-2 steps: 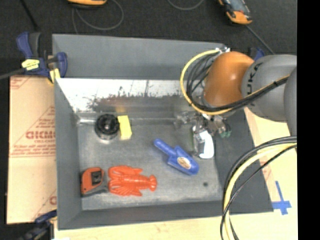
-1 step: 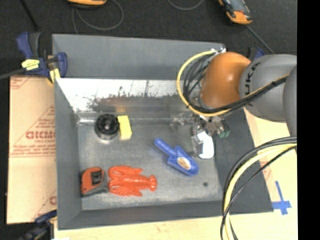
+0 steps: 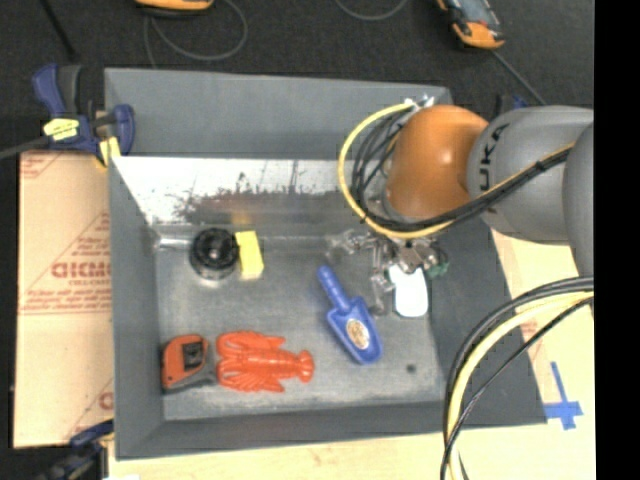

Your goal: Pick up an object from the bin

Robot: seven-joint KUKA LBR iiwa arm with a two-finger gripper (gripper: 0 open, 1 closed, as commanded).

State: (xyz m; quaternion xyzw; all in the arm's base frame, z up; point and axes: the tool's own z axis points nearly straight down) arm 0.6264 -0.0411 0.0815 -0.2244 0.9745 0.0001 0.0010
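My gripper [image 3: 385, 260] hangs under the arm's orange cover at the bin's right middle. Just right of it and partly beneath it lies a small white object [image 3: 411, 298]. Left of it, a blue toy scoop [image 3: 350, 323] lies slanted on the floor, handle towards the back, and the gripper is above the gap between the two. Nothing shows held in the gripper.
A red toy lobster [image 3: 265, 361] and an orange tape measure [image 3: 185, 361] lie side by side at the front left. A black round knob-like thing [image 3: 212, 249] and a yellow block [image 3: 249, 254] sit by the back wall.
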